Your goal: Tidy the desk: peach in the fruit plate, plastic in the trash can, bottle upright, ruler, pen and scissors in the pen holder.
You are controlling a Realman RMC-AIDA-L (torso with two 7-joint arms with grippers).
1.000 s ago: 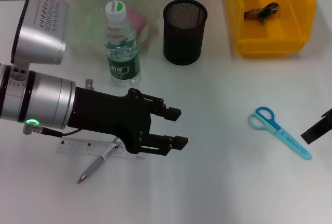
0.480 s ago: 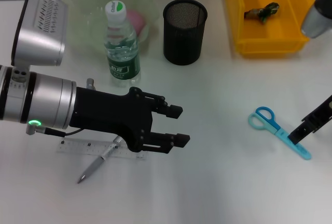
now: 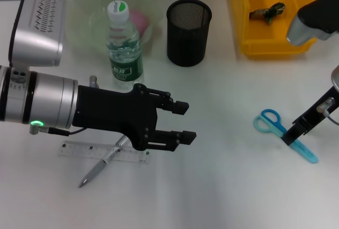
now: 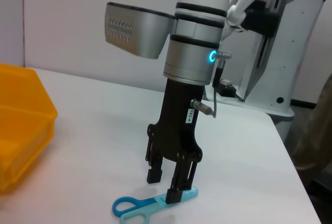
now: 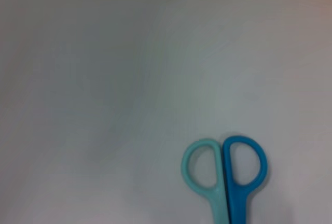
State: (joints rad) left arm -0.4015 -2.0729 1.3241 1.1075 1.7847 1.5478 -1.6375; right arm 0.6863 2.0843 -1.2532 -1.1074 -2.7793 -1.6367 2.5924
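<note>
Two grippers show: the left gripper (image 3: 183,120), jaws wide, hovers above the ruler (image 3: 100,150) and pen (image 3: 100,163); the right gripper (image 4: 167,185), jaws parted about as far, stands over the scissors (image 3: 285,135), flat on the desk (image 3: 222,186).

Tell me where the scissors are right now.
The scissors lie flat on the table's right side in the head view, below the yellow bin, under the right gripper.
</note>
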